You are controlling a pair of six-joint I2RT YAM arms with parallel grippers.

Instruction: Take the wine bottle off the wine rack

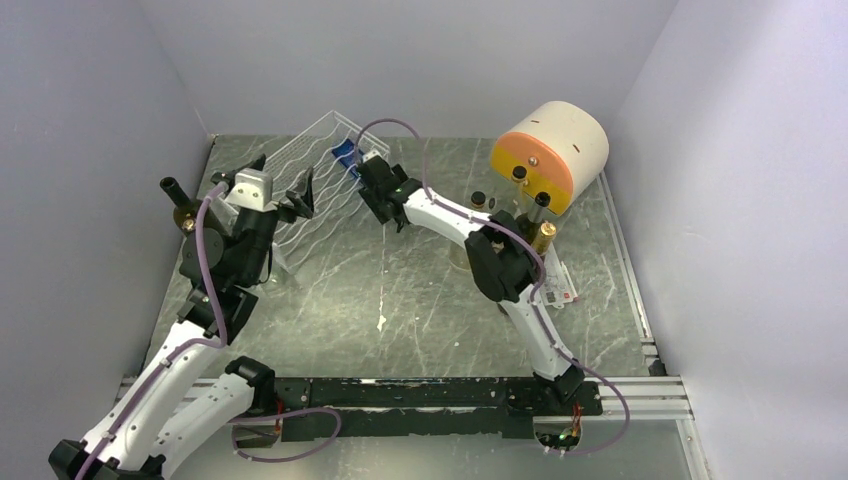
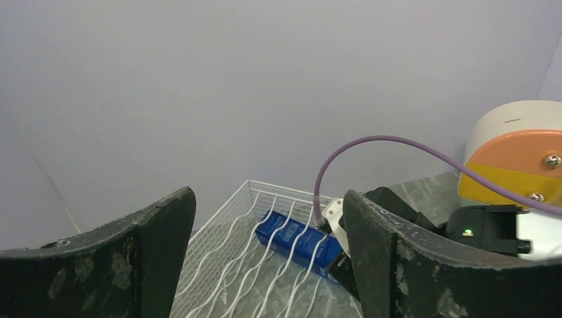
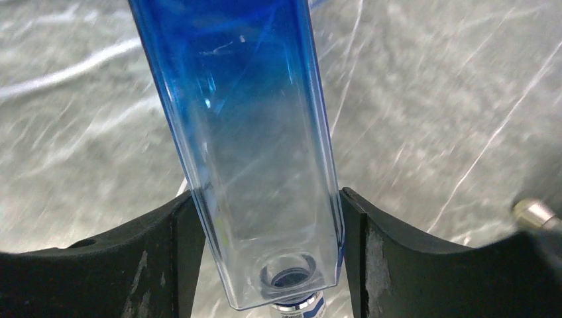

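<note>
The wine bottle (image 1: 345, 155) is a blue, square-sided clear bottle lying in the white wire wine rack (image 1: 300, 150) at the back left of the table. My right gripper (image 1: 358, 168) reaches into the rack. In the right wrist view its two fingers press on opposite sides of the wine bottle (image 3: 245, 132) close to the neck, so the right gripper (image 3: 265, 199) is shut on it. My left gripper (image 1: 303, 195) stands at the rack's left edge, open with nothing between its fingers. From the left gripper (image 2: 268, 199) I see the wine bottle (image 2: 298, 235) under the wavy wires of the rack (image 2: 219, 232).
A large white cylinder with an orange and yellow face (image 1: 550, 150) stands at the back right, with dark bottles (image 1: 541, 203) in front of it. Another dark bottle (image 1: 175, 190) stands by the left wall. A card (image 1: 560, 285) lies near the right arm's elbow. Walls close three sides.
</note>
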